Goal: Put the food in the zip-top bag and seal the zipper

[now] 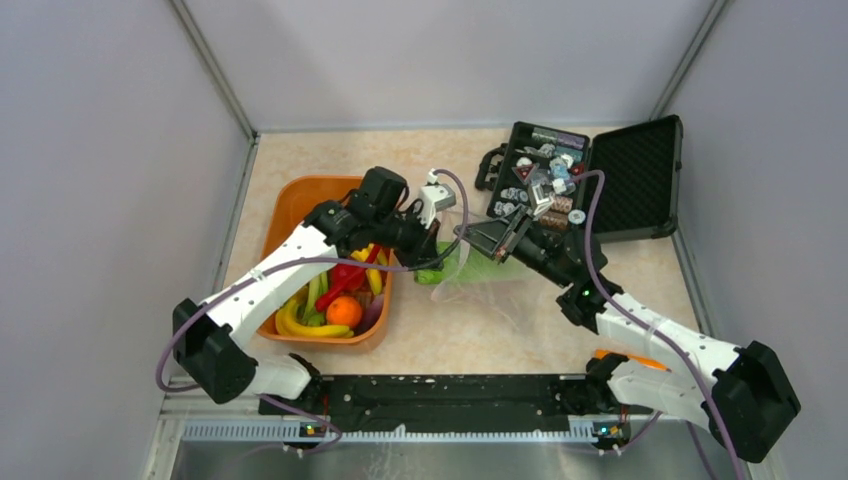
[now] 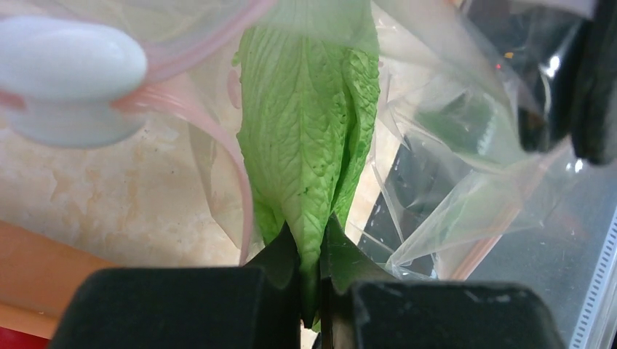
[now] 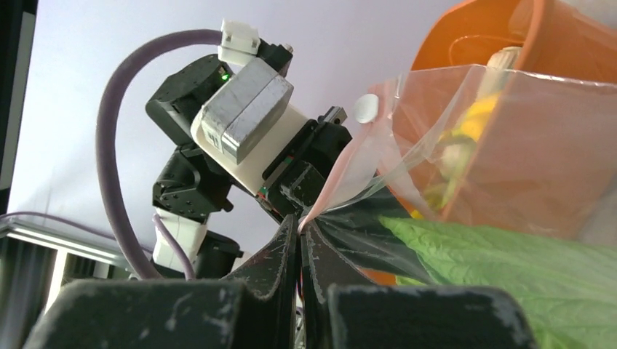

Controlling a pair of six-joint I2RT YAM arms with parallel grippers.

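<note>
- From the top, the zip-top bag [image 1: 500, 285] lay just right of the orange tub [image 1: 290, 205], with food [image 1: 335, 300] inside the tub.
- At the left wrist, the left gripper [image 2: 311, 254] pinched a green leaf [image 2: 305, 131] that reached into the bag's mouth.
- At the right wrist, the right gripper [image 3: 300, 236] pinched the bag's edge by the pink zipper [image 3: 338, 174], in front of the tub.

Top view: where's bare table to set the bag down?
Free: far strip between tub and case; near patch between tub, bag and rail. Crowded: centre, left end effector holding leaf, right end effector holding bag.
</note>
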